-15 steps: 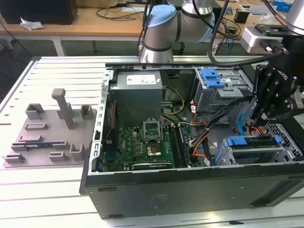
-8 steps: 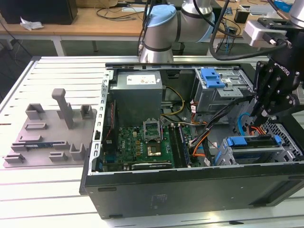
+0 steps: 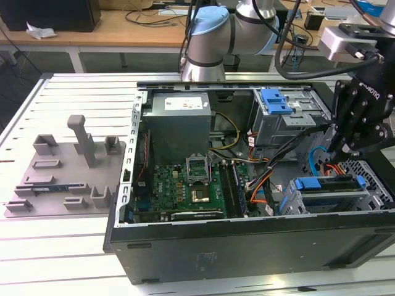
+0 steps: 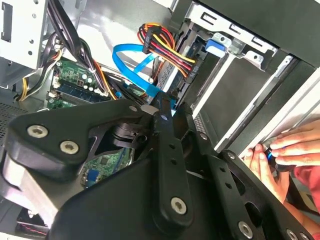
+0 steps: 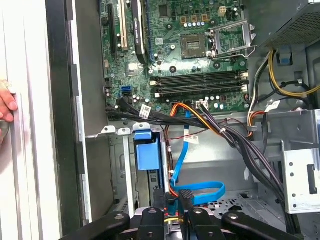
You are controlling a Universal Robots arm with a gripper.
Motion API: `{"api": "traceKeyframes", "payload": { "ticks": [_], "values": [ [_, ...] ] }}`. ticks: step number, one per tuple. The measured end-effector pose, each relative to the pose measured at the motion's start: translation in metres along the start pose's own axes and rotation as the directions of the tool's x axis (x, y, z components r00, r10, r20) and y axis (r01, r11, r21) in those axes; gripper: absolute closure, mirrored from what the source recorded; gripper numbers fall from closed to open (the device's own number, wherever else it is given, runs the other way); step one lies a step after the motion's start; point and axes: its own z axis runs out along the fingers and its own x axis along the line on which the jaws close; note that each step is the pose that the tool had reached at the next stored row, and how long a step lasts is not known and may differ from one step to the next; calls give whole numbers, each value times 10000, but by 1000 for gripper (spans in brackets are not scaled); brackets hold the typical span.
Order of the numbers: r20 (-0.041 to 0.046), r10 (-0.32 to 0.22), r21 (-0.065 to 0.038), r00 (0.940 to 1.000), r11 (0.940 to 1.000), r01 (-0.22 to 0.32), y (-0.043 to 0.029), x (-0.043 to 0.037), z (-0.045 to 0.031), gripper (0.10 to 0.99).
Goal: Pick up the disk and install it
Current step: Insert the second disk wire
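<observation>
Exterior view: gripper [image 3: 350,137] poised inside computer case [image 3: 185,259], above drive cage [image 3: 336,198] for access; fingers part open.

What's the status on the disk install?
Hand low over drive cage. Disk in cage, blue bracket showing. Blue cable alongside; person's fingers at case edge.

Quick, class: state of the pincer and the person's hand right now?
Pincer: part open.
Person's hand: fingertips pinching a small dark object.
</observation>
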Motion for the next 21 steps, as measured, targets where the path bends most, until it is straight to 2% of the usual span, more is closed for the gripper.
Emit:
{"api": "traceKeyframes", "payload": {
  "ticks": [10,21],
  "values": [
    [-1,-22,-3,10000,10000,22,-47,14,50,827],
    [-4,-24,-18,10000,10000,24,-48,5,69,843]
  ]
}}
